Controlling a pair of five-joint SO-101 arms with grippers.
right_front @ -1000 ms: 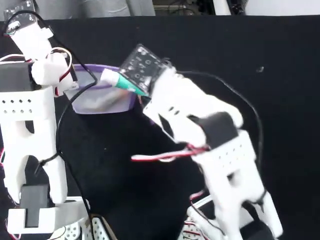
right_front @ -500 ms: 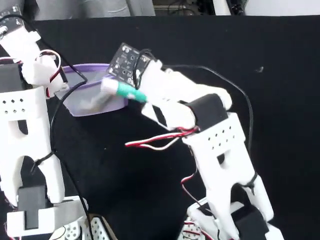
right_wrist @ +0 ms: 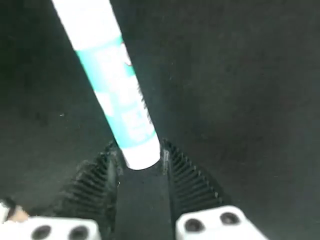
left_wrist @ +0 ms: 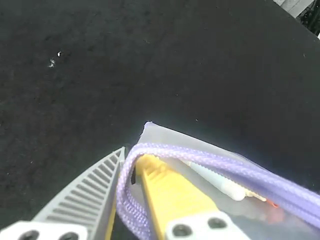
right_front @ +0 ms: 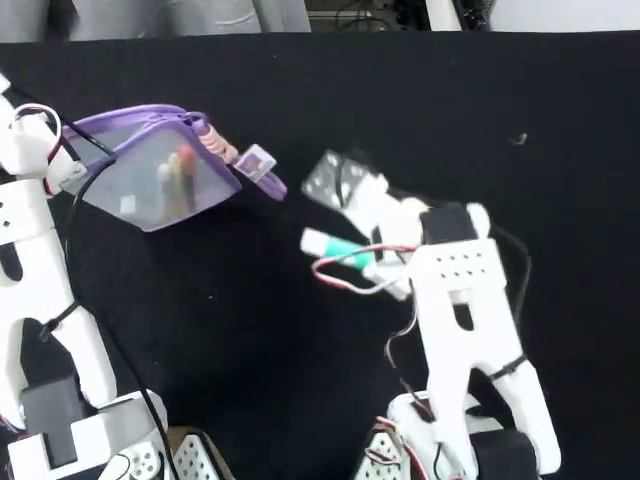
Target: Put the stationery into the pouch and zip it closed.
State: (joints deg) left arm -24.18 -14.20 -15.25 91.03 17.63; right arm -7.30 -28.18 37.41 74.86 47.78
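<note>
Right gripper [right_wrist: 139, 151] clamps marker [right_wrist: 107, 80]; left gripper [left_wrist: 131, 157] holds pouch [left_wrist: 240, 177].

Bare black tabletop [right_front: 262, 262] separates the raised purple-edged clear plastic pouch [right_front: 150, 185] from my right gripper [right_wrist: 141, 159], whose white-and-teal glue stick [right_front: 335, 246] juts into the gap.

At the left edge of the table [right_front: 560, 120], the left gripper [left_wrist: 131, 164] is clamped on the rim of the pouch [right_front: 150, 185]; the right gripper [right_wrist: 140, 152], near the table's middle, pinches one end of a teal-and-white stick [right_wrist: 107, 75].
</note>
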